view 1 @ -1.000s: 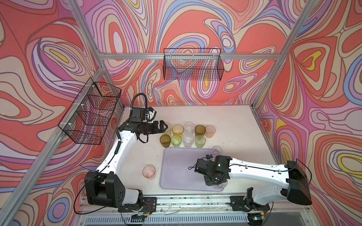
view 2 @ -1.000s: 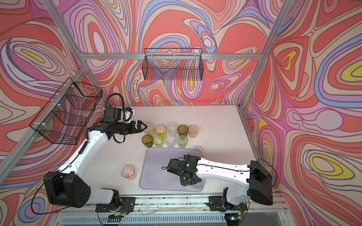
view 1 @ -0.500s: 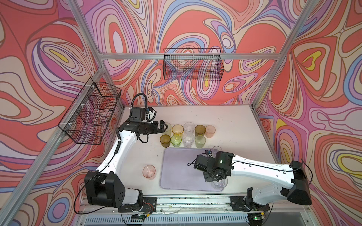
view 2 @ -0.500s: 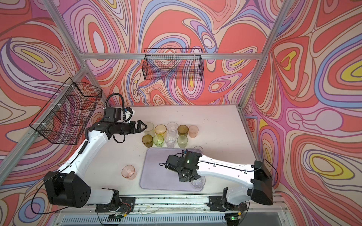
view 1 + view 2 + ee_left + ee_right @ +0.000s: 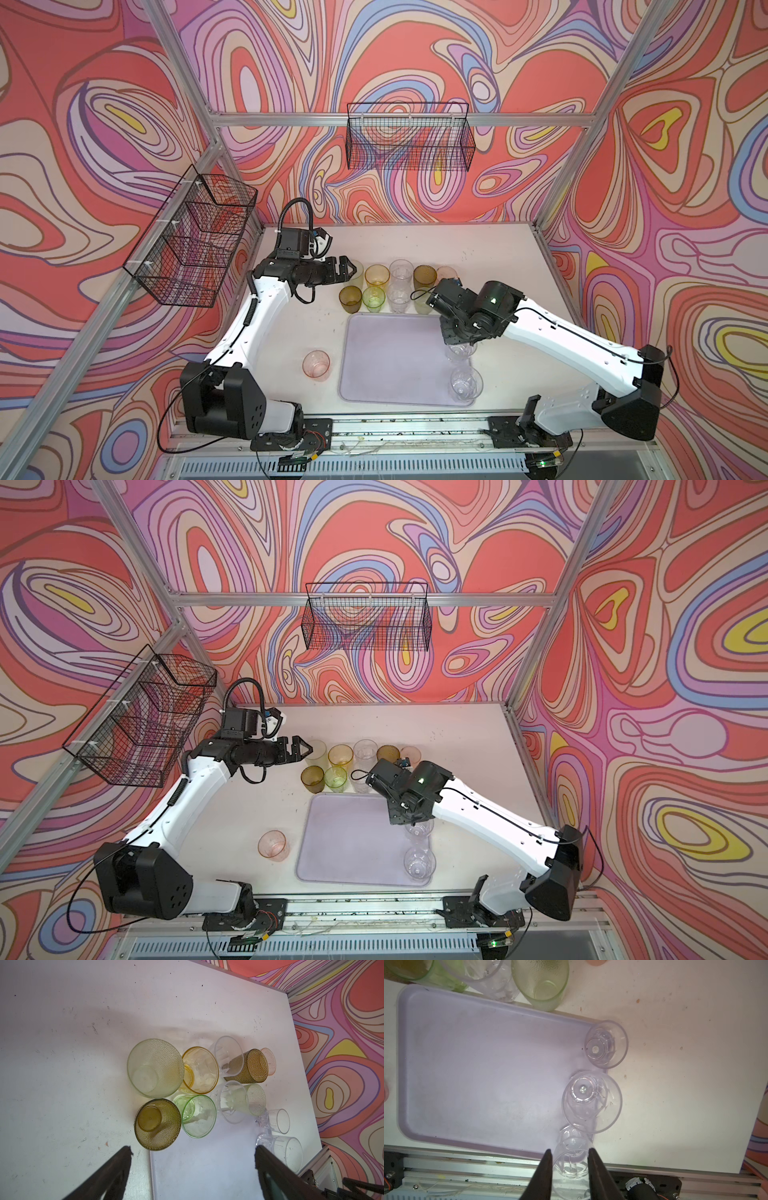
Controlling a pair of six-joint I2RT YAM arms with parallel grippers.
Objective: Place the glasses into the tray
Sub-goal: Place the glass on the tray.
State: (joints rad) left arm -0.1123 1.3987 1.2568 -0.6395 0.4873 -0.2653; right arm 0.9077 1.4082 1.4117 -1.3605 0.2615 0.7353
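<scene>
The lilac tray [image 5: 386, 361] lies at the table's front. Two clear glasses stand along its right side, one midway [image 5: 460, 352] and one in the near corner [image 5: 466, 381]. My right gripper [image 5: 457, 341] hovers over them, slightly open and holding nothing. In the right wrist view the near clear glass [image 5: 572, 1159] shows between its fingers. A third clear glass [image 5: 606, 1044] is at the tray's far right corner. Several coloured glasses [image 5: 395, 286] cluster behind the tray. A pink glass [image 5: 316, 365] stands alone to the tray's left. My left gripper [image 5: 351, 270] is wide open beside the pale green glass [image 5: 318, 750].
Black wire baskets hang on the back wall [image 5: 409, 139] and the left wall [image 5: 195, 241]. A metal rail [image 5: 395, 424] runs along the table's front edge just below the tray. The right arm [image 5: 561, 336] reaches across the tray's right side.
My right gripper opened, let go of the clear glass in the tray's near right corner, and drew back toward the far side. The left arm has not moved.
</scene>
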